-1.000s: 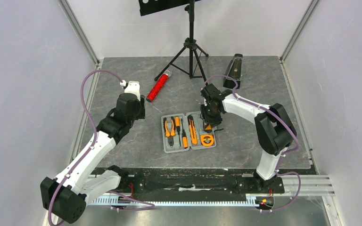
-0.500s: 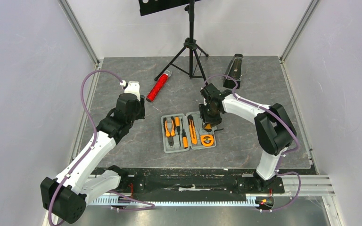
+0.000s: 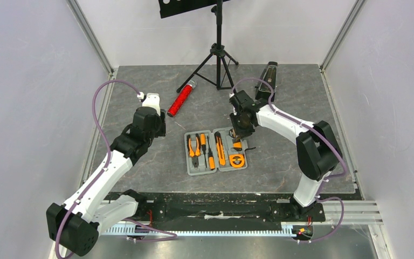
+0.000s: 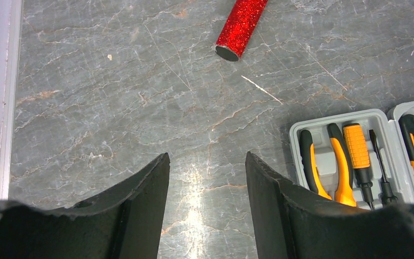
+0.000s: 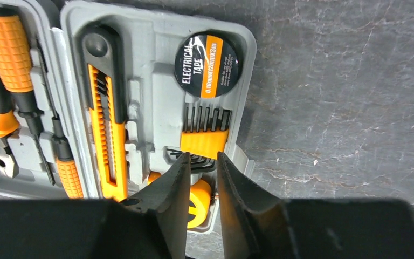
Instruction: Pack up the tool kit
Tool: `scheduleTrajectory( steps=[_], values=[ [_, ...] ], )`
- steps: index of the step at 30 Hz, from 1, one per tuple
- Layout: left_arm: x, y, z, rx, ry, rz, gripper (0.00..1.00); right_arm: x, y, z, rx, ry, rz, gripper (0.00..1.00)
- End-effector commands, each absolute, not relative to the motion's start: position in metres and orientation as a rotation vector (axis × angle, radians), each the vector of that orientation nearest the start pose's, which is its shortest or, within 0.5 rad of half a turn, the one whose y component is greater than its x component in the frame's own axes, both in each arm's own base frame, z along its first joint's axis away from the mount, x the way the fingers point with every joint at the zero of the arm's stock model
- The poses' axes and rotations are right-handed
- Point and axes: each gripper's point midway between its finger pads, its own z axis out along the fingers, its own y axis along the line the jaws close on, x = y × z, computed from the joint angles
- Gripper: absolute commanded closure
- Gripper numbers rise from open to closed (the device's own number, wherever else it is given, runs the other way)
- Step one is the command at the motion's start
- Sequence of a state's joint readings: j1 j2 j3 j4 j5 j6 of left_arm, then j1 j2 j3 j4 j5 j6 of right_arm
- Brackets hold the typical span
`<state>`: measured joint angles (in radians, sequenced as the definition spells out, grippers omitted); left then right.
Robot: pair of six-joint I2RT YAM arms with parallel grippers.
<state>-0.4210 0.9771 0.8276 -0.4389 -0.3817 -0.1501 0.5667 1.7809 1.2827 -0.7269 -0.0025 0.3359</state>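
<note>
Shifting farther out since earlier, R fingers nearly shut over hex keys, grip unclear; L fingers open.

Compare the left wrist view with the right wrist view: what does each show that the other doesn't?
Only the left wrist: the red glittery cylinder lying on the table, and the left gripper open over bare surface. Only the right wrist: the electrical tape roll, the hex key set in its orange holder, and the right gripper, narrowly parted above those keys. Both: the grey case, the utility knife and the orange-handled screwdriver.
</note>
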Motion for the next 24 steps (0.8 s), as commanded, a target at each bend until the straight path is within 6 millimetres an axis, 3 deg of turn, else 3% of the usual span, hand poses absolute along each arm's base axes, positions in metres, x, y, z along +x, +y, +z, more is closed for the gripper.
scheduleTrajectory(
  steps=[1,9,17,24],
  values=[
    [0.302,-0.073,0.199,0.060,2.066,0.026,0.40,0.313,0.214,0.083,-0.406,2.720,0.221,0.76],
    [0.299,-0.087,0.192,0.078,2.103,-0.059,0.40,0.308,0.230,0.070,-0.479,2.747,0.278,0.82],
    [0.283,-0.113,0.154,-0.005,2.238,-0.262,0.40,0.303,0.245,0.056,-0.538,2.767,0.332,0.85],
    [0.278,-0.127,0.133,-0.056,2.295,-0.352,0.40,0.302,0.239,0.047,-0.538,2.782,0.288,0.91]
  ],
)
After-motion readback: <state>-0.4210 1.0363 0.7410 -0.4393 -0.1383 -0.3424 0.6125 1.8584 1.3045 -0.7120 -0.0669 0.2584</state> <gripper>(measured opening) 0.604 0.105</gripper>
